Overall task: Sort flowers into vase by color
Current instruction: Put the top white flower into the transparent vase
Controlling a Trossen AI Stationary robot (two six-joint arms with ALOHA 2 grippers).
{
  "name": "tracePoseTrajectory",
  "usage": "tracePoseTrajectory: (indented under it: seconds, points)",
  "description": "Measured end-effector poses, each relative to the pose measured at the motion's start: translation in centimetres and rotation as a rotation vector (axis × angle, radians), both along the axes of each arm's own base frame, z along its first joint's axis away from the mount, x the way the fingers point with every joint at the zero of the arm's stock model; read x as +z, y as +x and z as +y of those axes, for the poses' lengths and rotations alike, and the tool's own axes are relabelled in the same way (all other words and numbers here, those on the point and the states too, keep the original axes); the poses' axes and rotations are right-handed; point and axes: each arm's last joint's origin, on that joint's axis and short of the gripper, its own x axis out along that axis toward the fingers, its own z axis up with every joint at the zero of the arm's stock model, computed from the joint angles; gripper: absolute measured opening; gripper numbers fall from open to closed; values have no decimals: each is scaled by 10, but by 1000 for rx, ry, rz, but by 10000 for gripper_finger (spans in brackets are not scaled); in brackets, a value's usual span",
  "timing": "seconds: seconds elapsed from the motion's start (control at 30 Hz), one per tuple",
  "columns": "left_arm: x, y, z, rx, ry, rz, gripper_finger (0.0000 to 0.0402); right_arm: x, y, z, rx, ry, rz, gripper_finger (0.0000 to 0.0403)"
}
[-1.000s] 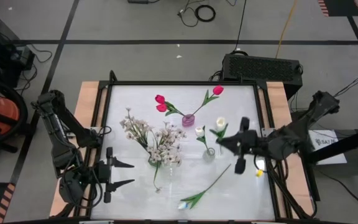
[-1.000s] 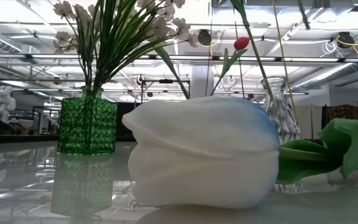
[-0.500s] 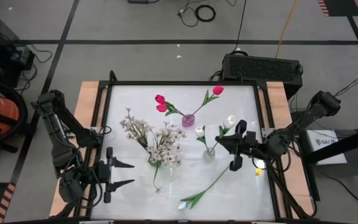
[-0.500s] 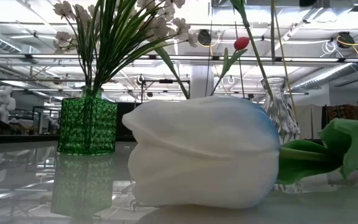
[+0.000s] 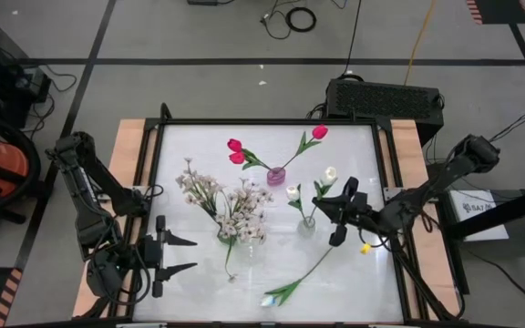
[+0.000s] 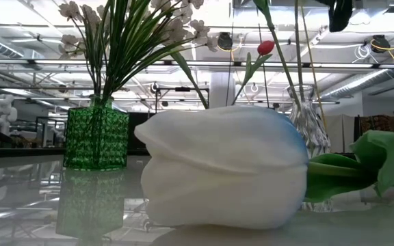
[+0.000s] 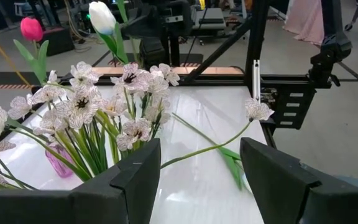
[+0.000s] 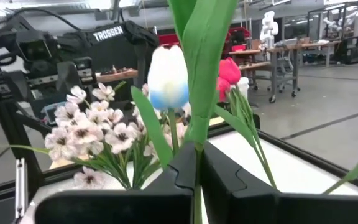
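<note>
My right gripper (image 5: 339, 208) is shut on a white tulip (image 5: 330, 173) just right of the clear vase (image 5: 307, 221), which holds another white tulip (image 5: 293, 191). The pink vase (image 5: 276, 175) holds pink-red tulips (image 5: 235, 151). Cream blossom sprays (image 5: 244, 202) stand in the green vase (image 6: 96, 137). A further white tulip (image 6: 217, 171) lies on its side on the table near the front edge. My left gripper (image 5: 188, 253) waits open at the front left, nothing between its fingers. My right gripper pinches the white tulip's green stem (image 8: 196, 146), together with a leaf, between its two fingers, below the flower (image 8: 168, 78). The fingers lie level, coming from the table's right, across the stem. The tulip stands nearly upright, lifted; its lower end reaches toward the clear vase's mouth (image 6: 302, 90).
The three vases stand close together mid-table. The lying tulip's stem (image 5: 310, 266) runs slantwise across the front right. A single cream blossom stem (image 7: 229, 140) sticks out of the green vase toward the front. Bare tabletop (image 5: 180, 146) at the far left.
My right gripper has come down and a little toward the table's left, closer to the clear vase, carrying the white tulip upright. Its dark finger now shows at the top of the low view. The left arm has kept still.
</note>
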Motion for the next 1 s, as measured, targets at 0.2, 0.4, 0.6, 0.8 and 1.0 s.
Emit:
tracePoseTrajectory:
  seconds: [0.2,0.4,0.6,0.8,1.0]
  points:
    - [0,0,0,0,0,0,228,-8,3,-2,-30,42,9,8]
    - [0,0,0,-5,-3,3,228,-15,5,-1,-92,35,49,33]
    - [0,0,-1,-21,-10,12,228,-26,4,-1,-108,33,115,78]
    - [-1,0,-1,-34,-16,19,228,-32,-1,2,-88,-32,195,140]
    - [-1,0,-1,-37,-17,21,228,-34,-10,4,-58,-4,225,214]
